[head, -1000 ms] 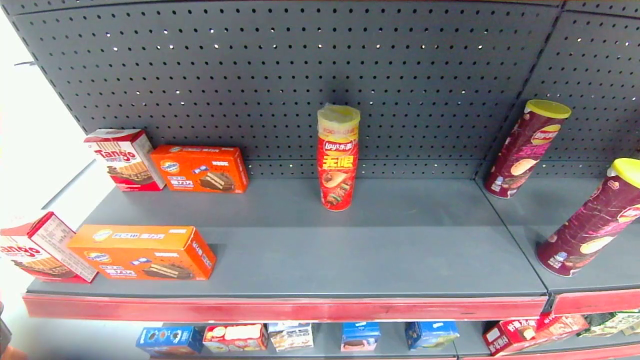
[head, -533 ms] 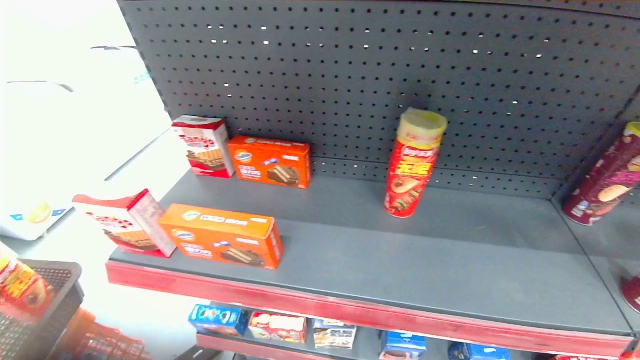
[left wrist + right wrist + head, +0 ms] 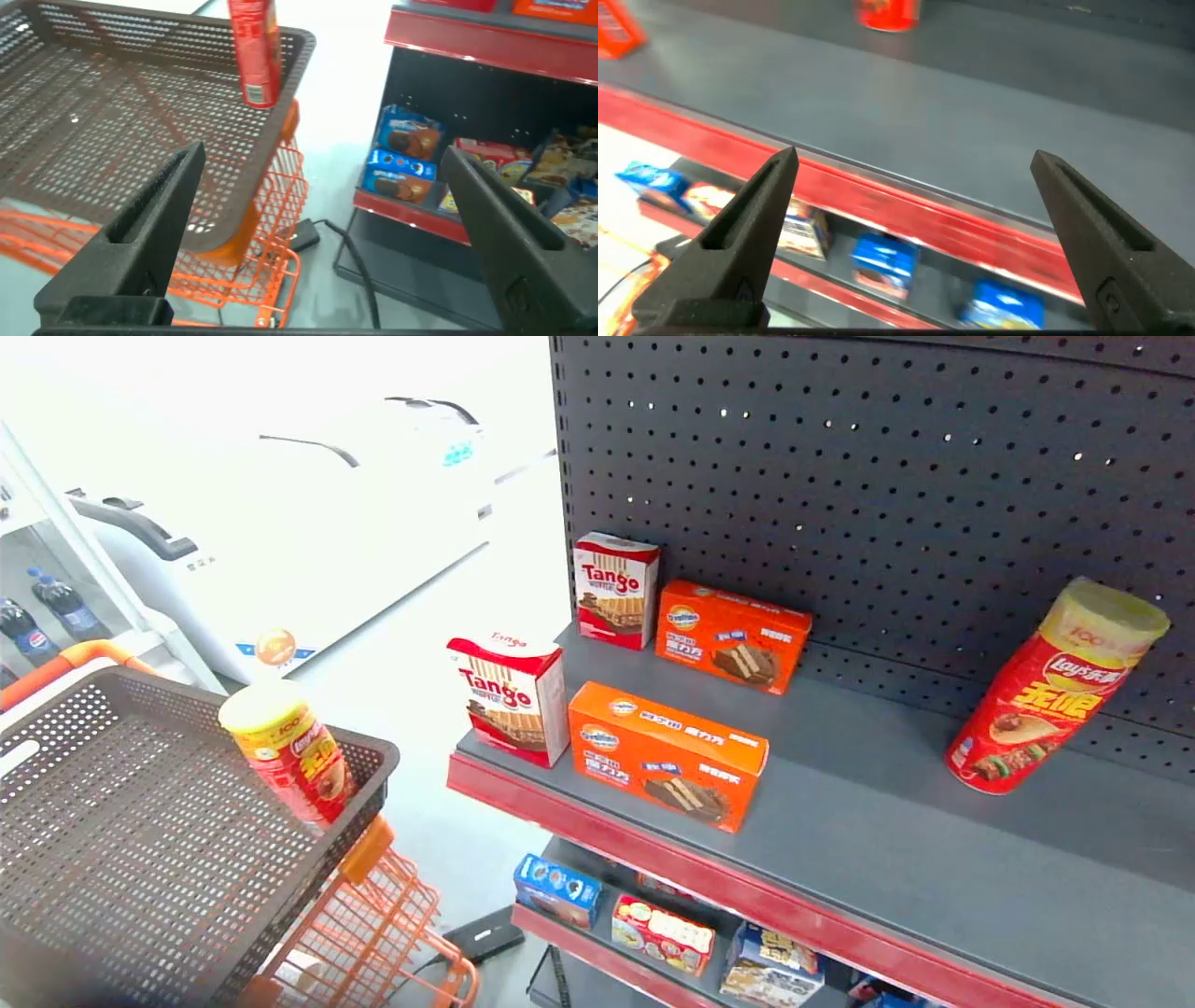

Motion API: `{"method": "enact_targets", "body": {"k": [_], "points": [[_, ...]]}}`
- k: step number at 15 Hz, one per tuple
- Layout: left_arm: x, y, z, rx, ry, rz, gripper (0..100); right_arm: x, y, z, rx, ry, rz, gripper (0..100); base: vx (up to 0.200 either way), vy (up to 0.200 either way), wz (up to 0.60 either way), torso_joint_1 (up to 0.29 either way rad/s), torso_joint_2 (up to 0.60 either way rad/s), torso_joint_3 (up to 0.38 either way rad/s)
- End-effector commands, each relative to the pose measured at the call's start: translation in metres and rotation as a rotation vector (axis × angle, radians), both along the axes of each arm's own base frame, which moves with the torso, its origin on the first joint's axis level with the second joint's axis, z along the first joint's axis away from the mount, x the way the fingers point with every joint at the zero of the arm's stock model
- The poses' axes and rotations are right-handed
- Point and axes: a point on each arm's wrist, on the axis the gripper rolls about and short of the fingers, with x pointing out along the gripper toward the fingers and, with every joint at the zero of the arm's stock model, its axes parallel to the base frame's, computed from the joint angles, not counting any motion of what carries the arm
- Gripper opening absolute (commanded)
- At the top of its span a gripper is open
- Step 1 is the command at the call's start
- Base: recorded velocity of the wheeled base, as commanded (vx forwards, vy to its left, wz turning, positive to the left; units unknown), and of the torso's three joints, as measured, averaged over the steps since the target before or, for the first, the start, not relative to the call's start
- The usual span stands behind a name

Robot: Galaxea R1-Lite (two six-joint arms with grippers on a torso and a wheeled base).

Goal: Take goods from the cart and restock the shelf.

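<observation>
Judging from how things lie, restocking is partly done. One red cylindrical chip can with a pale yellow lid (image 3: 1046, 695) stands on the grey metal shelf with the red front edge (image 3: 840, 859), near its pegboard back. A matching red chip can (image 3: 289, 751) is left to move. It stands upright in the dark perforated plastic cart basket (image 3: 140, 821), just off the shelf's end. The left hand (image 3: 322, 159) hangs spread wide and empty near that basket. The right hand (image 3: 915, 163) likewise gapes empty before the shelf's front edge.

Red chip can (image 3: 288, 754) stands upright in the cart's dark basket (image 3: 121, 840).
</observation>
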Motion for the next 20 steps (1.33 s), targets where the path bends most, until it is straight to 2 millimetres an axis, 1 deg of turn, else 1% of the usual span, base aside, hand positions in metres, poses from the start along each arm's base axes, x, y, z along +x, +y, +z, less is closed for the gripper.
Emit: {"method": "enact_targets", "body": {"k": [1,5,7,8,10,13,14,15,16,17,18,20], "points": [[0.0,0.0,0.0,0.0,0.001,0.0,100,0.0,0.0,0.0,0.0,0.0,0.0,100,0.0,0.0,0.0,0.0,0.0,0.0],[0.0,0.0,0.0,0.004,0.001,-0.004,100,0.0,0.0,0.0,0.0,0.0,0.0,100,0.0,0.0,0.0,0.0,0.0,0.0],[0.0,0.001,0.0,0.009,0.0,0.048,100,0.0,0.0,0.0,0.0,0.0,0.0,100,0.0,0.0,0.0,0.0,0.0,0.0],[0.0,0.002,0.002,0.055,-0.001,0.083,100,0.0,0.0,0.0,0.0,0.0,0.0,100,0.0,0.0,0.0,0.0,0.0,0.0],[0.002,0.001,0.002,0.068,0.026,0.092,100,0.0,0.0,0.0,0.0,0.0,0.0,100,0.0,0.0,0.0,0.0,0.0,0.0],[0.002,0.001,0.002,0.078,0.018,0.081,100,0.0,0.0,0.0,0.0,0.0,0.0,100,0.0,0.0,0.0,0.0,0.0,0.0],[-0.002,0.001,0.021,0.086,-0.04,0.079,100,0.0,0.0,0.0,0.0,0.0,0.0,100,0.0,0.0,0.0,0.0,0.0,0.0],[0.011,0.001,0.074,0.039,0.03,0.034,100,0.0,0.0,0.0,0.0,0.0,0.0,100,0.0,0.0,0.0,0.0,0.0,0.0],[0.028,0.001,0.105,-0.05,0.042,-0.008,100,0.0,0.0,0.0,0.0,0.0,0.0,100,0.0,0.0,0.0,0.0,0.0,0.0],[0.041,0.0,0.123,-0.054,0.021,-0.03,100,0.0,0.0,0.0,0.0,0.0,0.0,100,0.0,0.0,0.0,0.0,0.0,0.0],[0.049,-0.002,0.123,-0.022,0.06,-0.068,100,0.0,0.0,0.0,0.0,0.0,0.0,100,0.0,0.0,0.0,0.0,0.0,0.0],[0.06,-0.003,0.119,-0.006,0.122,-0.012,100,0.0,0.0,0.0,0.0,0.0,0.0,100,0.0,0.0,0.0,0.0,0.0,0.0]]}}
